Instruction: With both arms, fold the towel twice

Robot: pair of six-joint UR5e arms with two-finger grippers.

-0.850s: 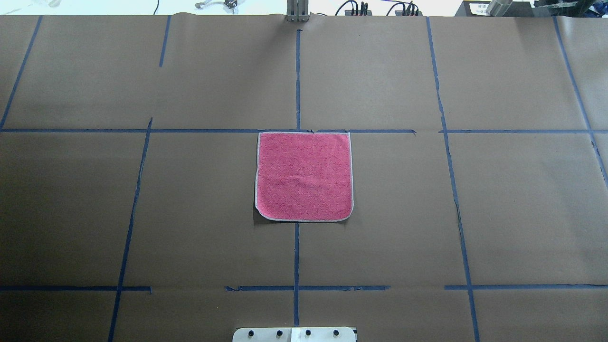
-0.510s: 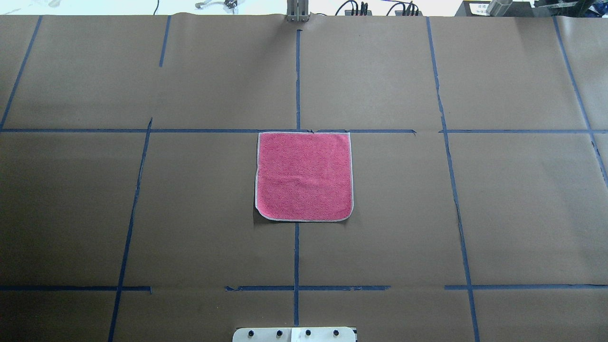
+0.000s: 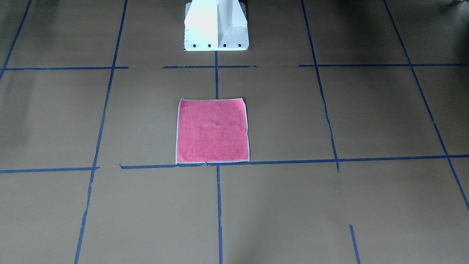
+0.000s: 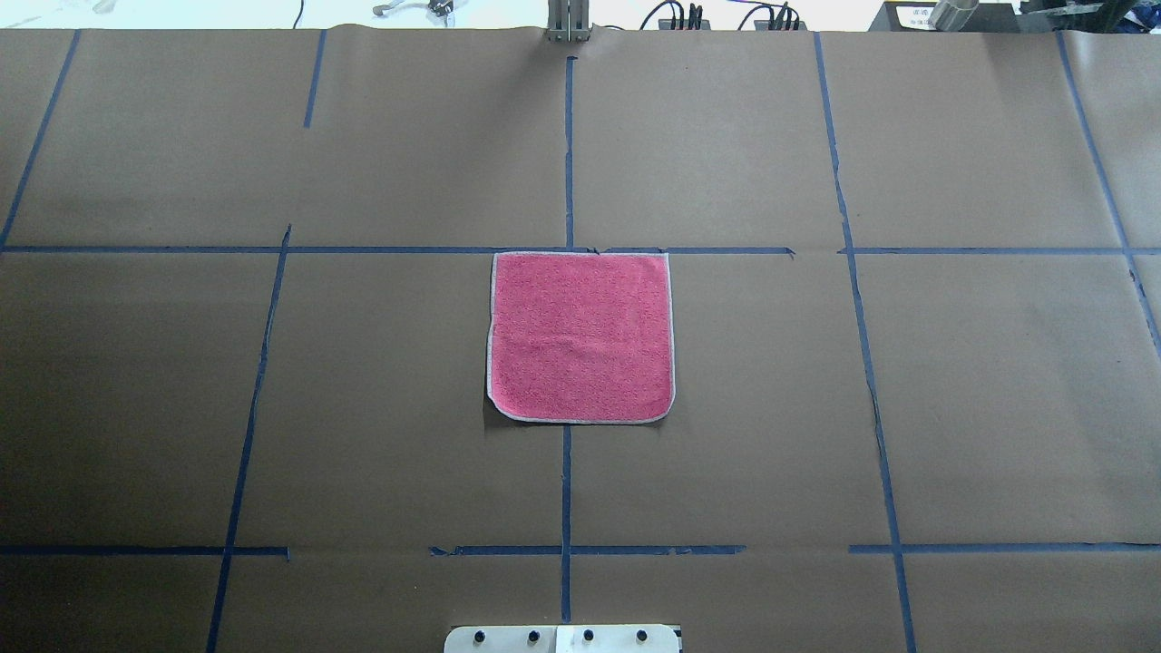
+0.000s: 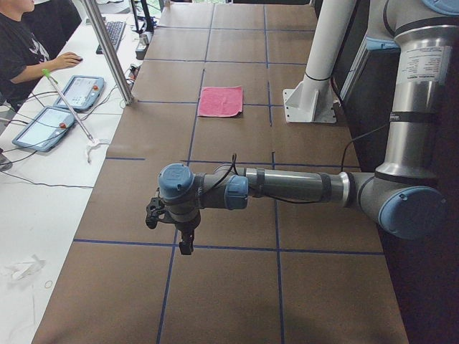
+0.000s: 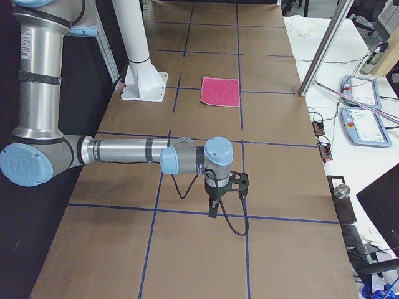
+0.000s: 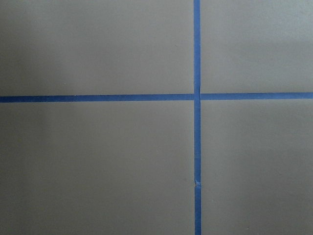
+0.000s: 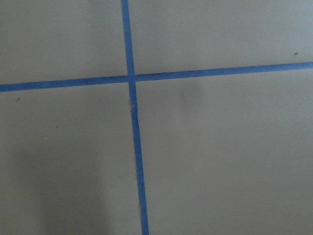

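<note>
The towel (image 4: 580, 336) lies flat and unfolded, pink face up with its whitish border showing, at the table's middle; it also shows in the front view (image 3: 212, 130) and both side views (image 5: 221, 101) (image 6: 221, 91). My left gripper (image 5: 183, 240) shows only in the exterior left view, pointing down over bare paper far from the towel. My right gripper (image 6: 215, 204) shows only in the exterior right view, likewise far from the towel. I cannot tell whether either is open or shut. Both wrist views show only brown paper and a blue tape cross (image 7: 197, 96) (image 8: 131, 78).
Brown paper with blue tape grid lines (image 4: 567, 154) covers the table. The white pedestal base (image 3: 216, 25) stands at the robot's edge. A metal post (image 5: 107, 50) and operator pendants (image 5: 79, 92) lie past the far edge, where a person (image 5: 21, 50) sits.
</note>
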